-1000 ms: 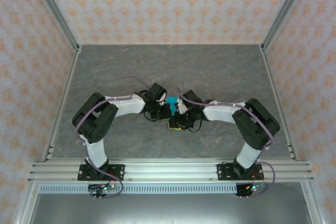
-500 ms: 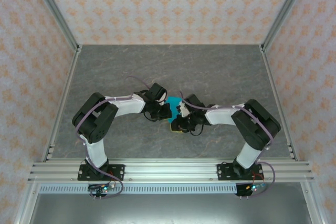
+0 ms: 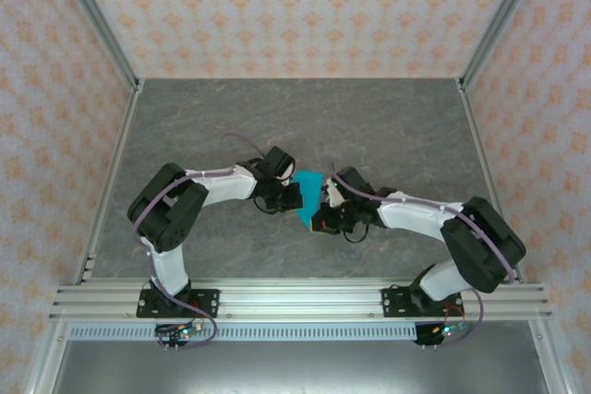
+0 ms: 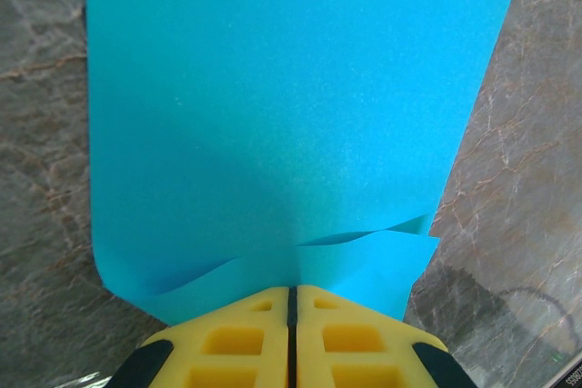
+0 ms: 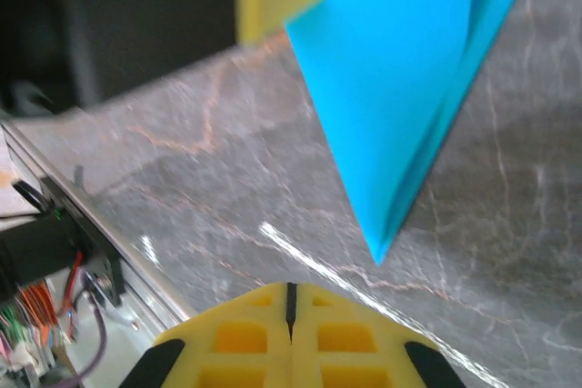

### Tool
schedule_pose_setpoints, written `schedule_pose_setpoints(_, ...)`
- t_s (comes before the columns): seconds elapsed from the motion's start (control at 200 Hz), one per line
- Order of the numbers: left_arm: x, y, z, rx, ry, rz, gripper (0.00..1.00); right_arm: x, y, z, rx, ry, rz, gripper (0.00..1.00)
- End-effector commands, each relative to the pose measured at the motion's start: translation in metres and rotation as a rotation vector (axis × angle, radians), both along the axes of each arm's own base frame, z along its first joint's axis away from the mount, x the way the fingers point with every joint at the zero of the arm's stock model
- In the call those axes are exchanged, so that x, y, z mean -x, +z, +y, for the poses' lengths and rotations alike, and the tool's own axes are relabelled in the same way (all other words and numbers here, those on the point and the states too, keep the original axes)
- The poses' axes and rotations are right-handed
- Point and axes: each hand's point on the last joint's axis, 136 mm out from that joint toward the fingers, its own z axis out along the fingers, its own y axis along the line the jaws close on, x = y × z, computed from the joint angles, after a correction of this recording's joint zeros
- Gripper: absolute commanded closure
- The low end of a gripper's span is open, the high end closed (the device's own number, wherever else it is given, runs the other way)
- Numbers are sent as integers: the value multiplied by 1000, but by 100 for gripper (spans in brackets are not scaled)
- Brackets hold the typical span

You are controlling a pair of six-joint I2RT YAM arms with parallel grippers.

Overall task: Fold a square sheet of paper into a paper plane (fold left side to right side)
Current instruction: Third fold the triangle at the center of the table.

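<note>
Left wrist: jaws tight on paper plane (image 4: pixel 273 115)

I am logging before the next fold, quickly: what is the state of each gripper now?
Left gripper: shut on the folded blue paper.
Right gripper: shut, holding nothing.

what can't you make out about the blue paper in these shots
Left wrist view: the folded cyan-blue paper sheet runs off the top edge, and the shut yellow left claw hides its near edge.
Right wrist view: blurred; ahead of the shut right claw, the top edge cuts the paper off.
Top view: the paper is tiny and partly under both claws, so creases are unreadable.
</note>
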Motion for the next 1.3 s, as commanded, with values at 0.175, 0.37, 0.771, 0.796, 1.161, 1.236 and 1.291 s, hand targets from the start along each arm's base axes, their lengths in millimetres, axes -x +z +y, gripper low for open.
schedule_pose_setpoints(0.175,5,-16,19,-111,10,19,91,-24,-24,5,76,-112,42,100)
schedule_pose_setpoints(0.37,2,-12,15,-94,9,10,91,-12,-53,-11,182,-121,112,100)
schedule_pose_setpoints(0.771,-6,39,6,-1,3,-97,89,6,-88,-57,436,-139,161,100)
schedule_pose_setpoints(0.796,-4,40,6,3,2,-99,90,6,-88,-58,442,-139,159,100)
schedule_pose_setpoints(1.161,29,28,-16,104,-57,-35,98,3,-90,-58,459,-130,155,100)
schedule_pose_setpoints(1.236,32,23,-19,115,-58,-23,98,4,-90,-59,465,-125,159,100)
schedule_pose_setpoints(1.291,32,20,-19,115,-60,-18,98,4,-90,-60,470,-122,159,100)
